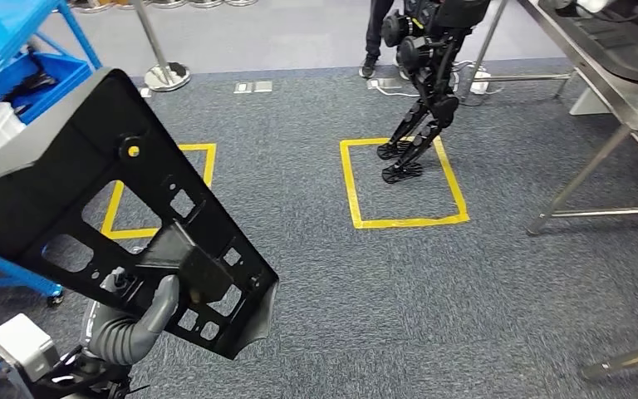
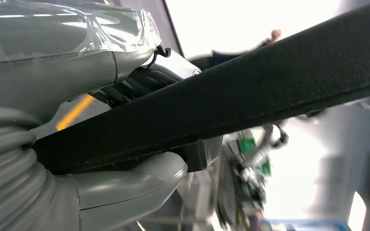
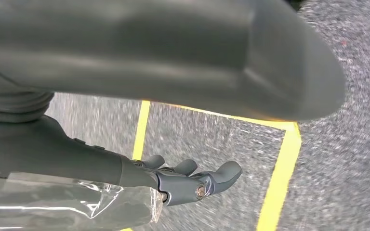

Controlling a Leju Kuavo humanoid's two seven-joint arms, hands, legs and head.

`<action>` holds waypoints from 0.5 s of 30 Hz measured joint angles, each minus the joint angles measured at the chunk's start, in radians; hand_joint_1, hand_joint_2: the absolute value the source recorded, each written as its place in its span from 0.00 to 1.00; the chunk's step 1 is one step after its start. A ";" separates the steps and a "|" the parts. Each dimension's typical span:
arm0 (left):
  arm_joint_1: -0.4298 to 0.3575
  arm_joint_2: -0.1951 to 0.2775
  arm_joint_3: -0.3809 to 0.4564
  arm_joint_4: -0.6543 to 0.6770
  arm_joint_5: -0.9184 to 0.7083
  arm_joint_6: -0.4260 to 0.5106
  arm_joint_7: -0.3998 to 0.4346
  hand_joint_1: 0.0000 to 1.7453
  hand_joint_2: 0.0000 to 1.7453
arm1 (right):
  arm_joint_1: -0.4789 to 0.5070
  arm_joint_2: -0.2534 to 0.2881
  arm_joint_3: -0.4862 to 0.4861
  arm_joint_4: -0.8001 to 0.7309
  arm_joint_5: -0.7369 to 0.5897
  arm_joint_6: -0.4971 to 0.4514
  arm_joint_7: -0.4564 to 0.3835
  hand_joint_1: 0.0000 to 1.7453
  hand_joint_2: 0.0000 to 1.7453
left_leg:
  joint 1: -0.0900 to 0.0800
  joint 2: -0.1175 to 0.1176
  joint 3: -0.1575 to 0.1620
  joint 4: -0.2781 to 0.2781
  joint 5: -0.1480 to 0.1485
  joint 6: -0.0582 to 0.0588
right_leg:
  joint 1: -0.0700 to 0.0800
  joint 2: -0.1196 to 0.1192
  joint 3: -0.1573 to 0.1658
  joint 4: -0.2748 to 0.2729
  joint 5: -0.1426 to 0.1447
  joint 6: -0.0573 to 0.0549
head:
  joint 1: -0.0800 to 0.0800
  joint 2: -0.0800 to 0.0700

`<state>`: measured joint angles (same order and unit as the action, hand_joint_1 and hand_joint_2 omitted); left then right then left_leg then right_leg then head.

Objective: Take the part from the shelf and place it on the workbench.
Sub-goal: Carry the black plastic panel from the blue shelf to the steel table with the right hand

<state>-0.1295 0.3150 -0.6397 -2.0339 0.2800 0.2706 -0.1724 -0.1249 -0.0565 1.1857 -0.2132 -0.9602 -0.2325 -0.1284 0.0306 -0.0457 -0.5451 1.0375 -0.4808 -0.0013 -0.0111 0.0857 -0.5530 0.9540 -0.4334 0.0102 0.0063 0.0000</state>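
Note:
The part (image 1: 108,208) is a large flat black plastic panel with several cut-out holes, tilted in front of me at the left of the head view. My left hand (image 1: 137,320) grips its lower edge from below. In the left wrist view the panel's dark edge (image 2: 250,96) runs between the grey thumb (image 2: 125,187) and the darker fingers (image 2: 125,89). My right hand (image 3: 192,180) hangs over the carpet with its fingers apart and nothing in them. The blue shelf (image 1: 17,50) stands at the far left. The steel workbench (image 1: 631,104) is at the upper right.
Another legged robot (image 1: 428,91) stands on a yellow floor square (image 1: 403,220) ahead, with a person's legs (image 1: 378,37) behind it. A second yellow square (image 1: 208,162) lies partly behind the panel. A stanchion base (image 1: 166,76) sits at the back. The workbench's legs (image 1: 581,179) reach the carpet at right.

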 joint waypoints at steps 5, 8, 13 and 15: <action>-0.061 -0.046 -0.047 0.036 0.000 -0.008 -0.001 1.00 1.00 | 0.003 -0.017 -0.006 0.000 -0.042 0.013 0.000 0.00 0.00 | -0.002 -0.018 0.024 -0.079 0.026 0.024 | -0.008 0.040 -0.031 0.001 0.016 0.038 | 0.003 0.000; -0.108 -0.075 -0.079 0.062 0.007 -0.015 -0.002 1.00 1.00 | 0.005 -0.022 -0.014 0.000 -0.067 0.021 0.019 0.00 0.00 | -0.008 0.024 0.022 -0.083 0.033 0.048 | -0.005 -0.039 -0.087 0.121 -0.052 0.044 | 0.007 0.000; -0.157 -0.113 -0.129 0.115 0.020 -0.018 -0.005 1.00 1.00 | 0.005 -0.024 -0.024 0.000 -0.072 0.033 0.053 0.00 0.00 | -0.025 0.095 0.019 -0.083 0.032 0.056 | -0.002 -0.073 -0.146 0.270 -0.097 0.042 | 0.009 0.000; -0.168 -0.120 -0.141 0.125 0.026 -0.018 -0.010 1.00 1.00 | 0.006 -0.027 -0.025 0.000 -0.066 0.033 0.053 0.00 0.00 | -0.029 0.116 0.021 -0.083 0.030 0.055 | 0.002 -0.109 -0.064 0.122 -0.039 0.036 | 0.009 0.000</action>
<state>-0.2976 0.1954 -0.7802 -1.9090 0.3059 0.2526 -0.1821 -0.1191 -0.0831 1.1607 -0.2129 -1.0265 -0.1991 -0.0757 0.0012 0.0699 -0.5243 0.9549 -0.4508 0.0534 -0.0088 -0.0235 -0.6173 1.0760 -0.4719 0.0464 0.0153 0.0000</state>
